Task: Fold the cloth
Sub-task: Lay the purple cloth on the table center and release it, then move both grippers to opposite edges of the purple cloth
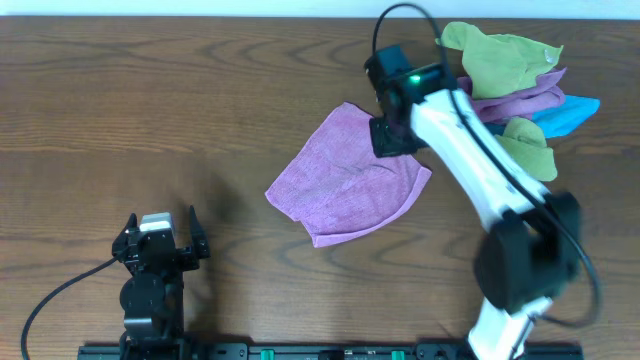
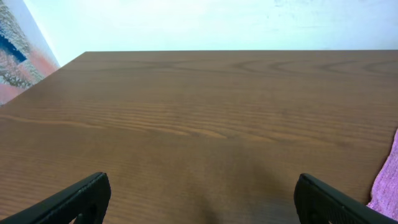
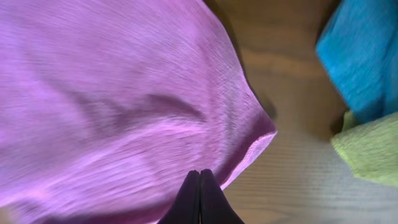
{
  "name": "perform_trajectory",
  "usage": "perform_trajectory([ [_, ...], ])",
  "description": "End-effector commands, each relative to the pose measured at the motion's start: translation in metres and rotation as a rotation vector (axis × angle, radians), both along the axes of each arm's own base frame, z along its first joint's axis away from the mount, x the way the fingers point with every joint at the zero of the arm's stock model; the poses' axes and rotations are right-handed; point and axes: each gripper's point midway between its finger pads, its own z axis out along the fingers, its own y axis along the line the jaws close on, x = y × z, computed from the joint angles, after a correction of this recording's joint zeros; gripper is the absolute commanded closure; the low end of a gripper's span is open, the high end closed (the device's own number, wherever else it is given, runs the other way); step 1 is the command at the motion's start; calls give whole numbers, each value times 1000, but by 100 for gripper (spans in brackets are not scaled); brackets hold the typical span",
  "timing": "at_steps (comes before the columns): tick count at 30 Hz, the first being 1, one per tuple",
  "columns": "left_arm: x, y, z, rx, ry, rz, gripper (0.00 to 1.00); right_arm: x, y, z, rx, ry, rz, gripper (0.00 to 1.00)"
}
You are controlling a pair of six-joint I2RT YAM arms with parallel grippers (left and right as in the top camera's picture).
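The purple cloth [image 1: 345,180] lies spread and rumpled on the wooden table at centre right. It fills most of the right wrist view [image 3: 112,99], blurred, with one corner [image 3: 264,134] over the wood. My right gripper [image 1: 393,138] is at the cloth's upper right edge. Its fingers [image 3: 199,172] are pressed together at that edge, apparently pinching it. My left gripper [image 1: 162,225] is open and empty near the front left of the table, well clear of the cloth. In the left wrist view [image 2: 202,199] only a sliver of the cloth [image 2: 388,180] shows at the right edge.
A pile of other cloths sits at the back right: green [image 1: 500,55], another purple one [image 1: 520,100], blue [image 1: 570,115] and a second green one [image 1: 530,145]. Blue [image 3: 360,56] and green [image 3: 373,149] cloths also show beside the right gripper. The table's far edge meets a white wall [image 2: 217,25].
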Motion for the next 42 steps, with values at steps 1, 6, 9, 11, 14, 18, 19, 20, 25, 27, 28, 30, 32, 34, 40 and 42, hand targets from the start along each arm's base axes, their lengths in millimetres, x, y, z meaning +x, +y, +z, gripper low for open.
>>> perform_trajectory([
  [1, -1, 2, -17, -9, 39, 15, 5, -10, 12, 57, 93, -121, 79, 98],
  [6, -1, 3, -17, -9, 39, 16, 5, -43, 25, 110, 179, -220, 191, 98],
  [9, -1, 2, -17, -9, 39, 15, 4, -67, 29, 124, 197, -253, 237, 98],
  [11, 0, 1, -15, -13, 30, 6, 5, -87, 28, 122, 209, -257, 263, 98],
  [14, 4, -19, -10, -115, -2, -86, 5, -114, 19, 106, 212, -228, 274, 98],
  [18, 0, -60, -12, -296, 21, -287, 4, -154, 15, 83, 283, -154, 299, 70],
  [19, -1, -66, -11, -308, 25, -324, 5, -166, 16, 80, 318, -140, 311, 53],
  [20, -2, -73, -10, -316, 25, -363, 5, -175, 16, 77, 347, -133, 322, 32],
  [25, -1, -83, 15, -314, -66, -438, 5, -210, 2, 71, 382, -144, 343, 1],
  [27, -1, -87, 32, -338, -130, -468, 5, -220, -3, 67, 385, -148, 343, 1],
  [28, -2, -91, 42, -362, -166, -498, 5, -226, -6, 63, 391, -147, 327, 1],
  [30, -5, -100, 55, -378, -206, -559, 5, -232, -10, 56, 406, -150, 290, 1],
  [32, -8, -106, 61, -373, -222, -603, 5, -235, -12, 52, 425, -165, 260, 1],
  [34, -6, -108, 62, -376, -224, -608, 4, -234, -11, 52, 449, -191, 237, 1],
  [40, 17, -132, 75, -445, -167, -665, 5, -219, -2, 67, 511, -295, 219, 1],
  [42, 30, -147, 71, -457, -57, -699, 5, -214, 0, 71, 522, -320, 224, 1],
])
